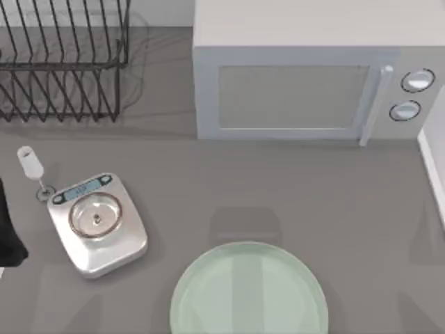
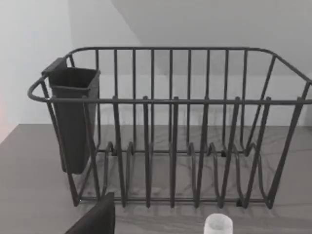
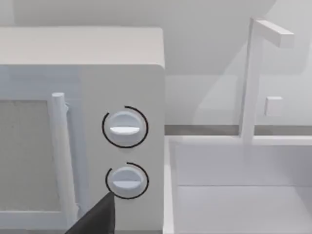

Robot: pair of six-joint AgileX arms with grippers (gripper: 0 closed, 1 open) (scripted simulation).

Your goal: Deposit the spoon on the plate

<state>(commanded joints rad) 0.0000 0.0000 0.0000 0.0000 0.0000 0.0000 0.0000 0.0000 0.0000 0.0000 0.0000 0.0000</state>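
White spoon (image 1: 31, 167) lay far left beside the kitchen scale (image 1: 97, 224), mint plate (image 1: 249, 292) near centre (bare), left gripper (image 1: 8, 233) at left edge, grip state unreadable.

Dish rack (image 1: 62, 59), microwave (image 1: 306, 83), kitchen scale (image 1: 97, 224), sink (image 3: 239, 195).

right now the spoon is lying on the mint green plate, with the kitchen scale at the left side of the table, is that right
Not quite. The spoon is not on the plate; it lies on the table at the top view's left, just beyond the kitchen scale, far from the plate. The top view shows this. The scale is indeed at the left side.
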